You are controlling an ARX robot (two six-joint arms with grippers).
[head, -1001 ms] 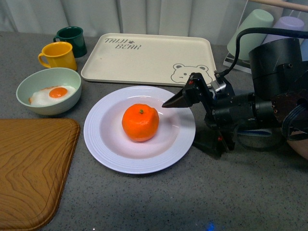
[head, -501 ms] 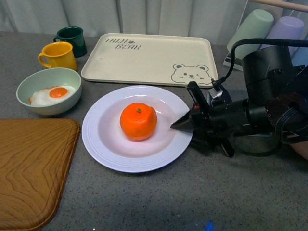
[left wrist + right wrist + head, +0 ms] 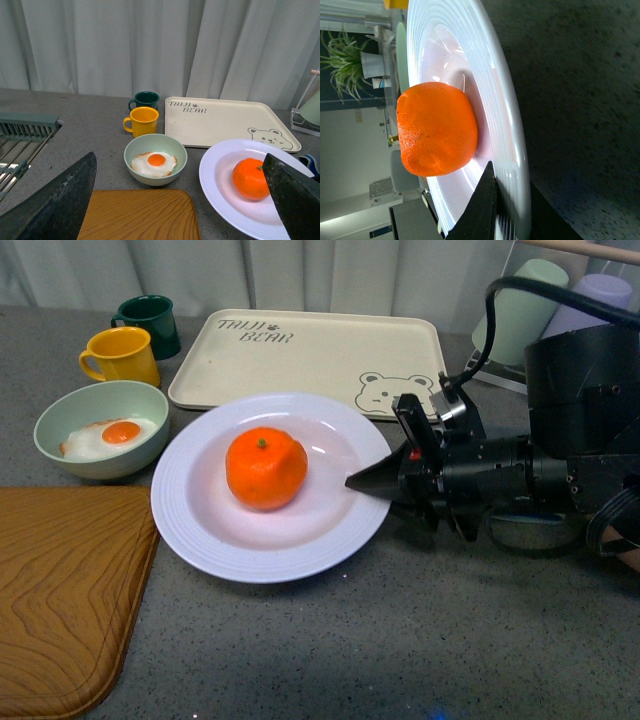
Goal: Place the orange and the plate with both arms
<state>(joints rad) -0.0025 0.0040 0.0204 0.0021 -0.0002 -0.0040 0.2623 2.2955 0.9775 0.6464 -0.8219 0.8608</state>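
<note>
The orange (image 3: 265,468) sits in the white plate (image 3: 190,520), whose right side is raised a little off the grey counter. My right gripper (image 3: 372,484) is shut on the plate's right rim. In the right wrist view the orange (image 3: 436,129) rests in the plate (image 3: 505,115), with one dark finger over the rim and one under it. My left gripper (image 3: 175,200) is open and empty, its fingers (image 3: 60,200) wide apart above the wooden board; the plate (image 3: 215,185) and orange (image 3: 250,178) show beside its far finger. The left arm is out of the front view.
A pale-green bowl with a fried egg (image 3: 100,430) stands left of the plate. A yellow mug (image 3: 120,355) and a green mug (image 3: 148,322) stand behind it. The beige bear tray (image 3: 300,360) lies behind the plate. A wooden board (image 3: 60,590) lies front left. Cups (image 3: 520,300) stand back right.
My right gripper has closed on the plate's right rim and pushed the plate with the orange to the left and lifted it a little.
</note>
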